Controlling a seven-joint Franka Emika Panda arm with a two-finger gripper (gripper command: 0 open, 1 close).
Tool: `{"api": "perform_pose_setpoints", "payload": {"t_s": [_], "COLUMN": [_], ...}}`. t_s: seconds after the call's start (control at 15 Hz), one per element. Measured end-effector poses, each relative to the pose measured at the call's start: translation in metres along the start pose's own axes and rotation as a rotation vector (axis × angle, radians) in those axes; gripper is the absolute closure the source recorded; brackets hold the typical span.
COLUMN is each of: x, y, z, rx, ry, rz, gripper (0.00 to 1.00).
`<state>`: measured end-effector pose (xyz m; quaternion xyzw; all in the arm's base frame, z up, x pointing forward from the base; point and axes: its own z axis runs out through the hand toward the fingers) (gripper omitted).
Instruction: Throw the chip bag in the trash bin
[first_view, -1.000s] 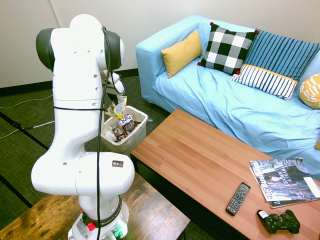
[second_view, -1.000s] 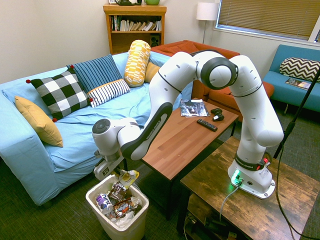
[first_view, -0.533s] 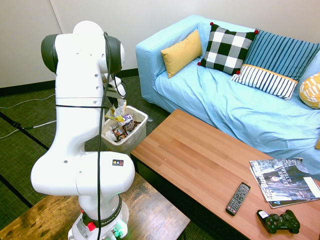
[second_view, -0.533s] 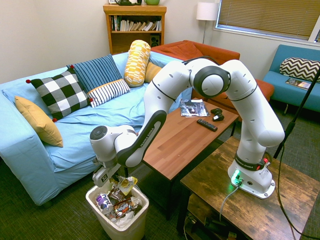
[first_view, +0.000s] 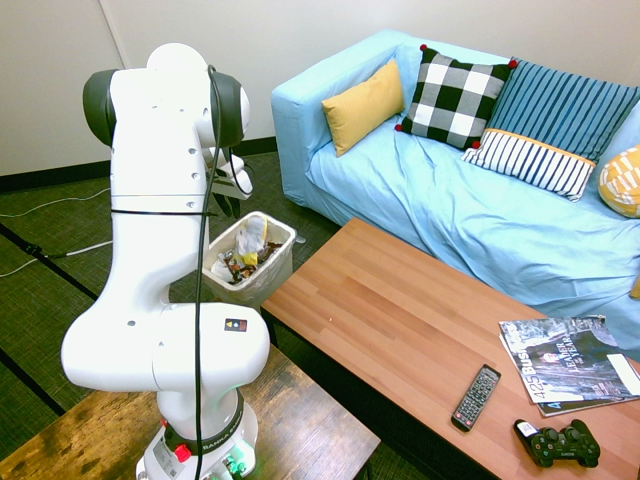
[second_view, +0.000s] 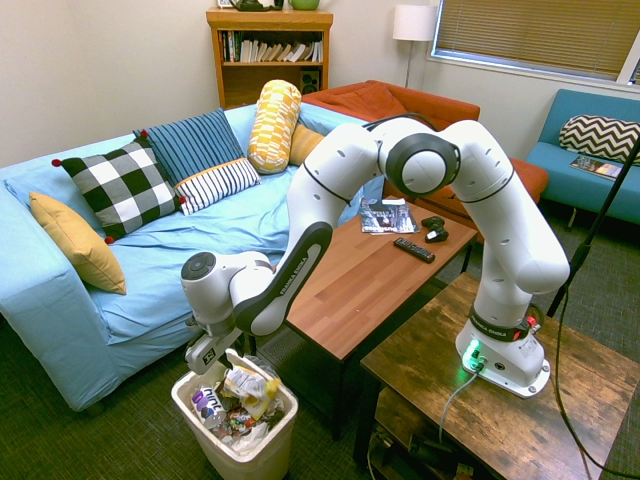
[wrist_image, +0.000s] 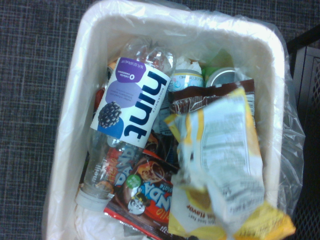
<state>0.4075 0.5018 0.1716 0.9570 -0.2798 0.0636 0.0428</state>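
The chip bag (second_view: 250, 385), crumpled silvery-white with yellow edges, lies on top of the rubbish inside the white trash bin (second_view: 250, 455). It is blurred in the wrist view, where the chip bag (wrist_image: 225, 165) covers dark candy wrappers next to a clear "hint" bottle (wrist_image: 130, 107). My gripper (second_view: 228, 352) hovers just above the bin's rim, open, with the bag below it and free of it. From the other side the gripper (first_view: 232, 188) shows partly behind my own arm, above the trash bin (first_view: 272, 275) and the chip bag (first_view: 250, 238).
A wooden coffee table (first_view: 400, 320) stands right beside the bin, with a remote (first_view: 476, 396), a game controller (first_view: 556, 445) and magazines (first_view: 565, 375) at its far end. A blue sofa (second_view: 150, 260) with cushions runs behind the bin. Dark carpet surrounds the bin.
The gripper lowered toward the bin with the chip bag hanging from it, then let go. The bag has dropped from the fingers onto the rubbish in the bin.
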Motion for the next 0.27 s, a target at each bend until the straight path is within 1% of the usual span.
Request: {"api": "perform_pose_setpoints", "payload": {"t_s": [0.27], "x": [-0.0064], "y": [0.0017], "z": [0.0021], "rx": [0.009], "ry": [-0.007], "rz": [-0.007], "gripper": [0.0]}}
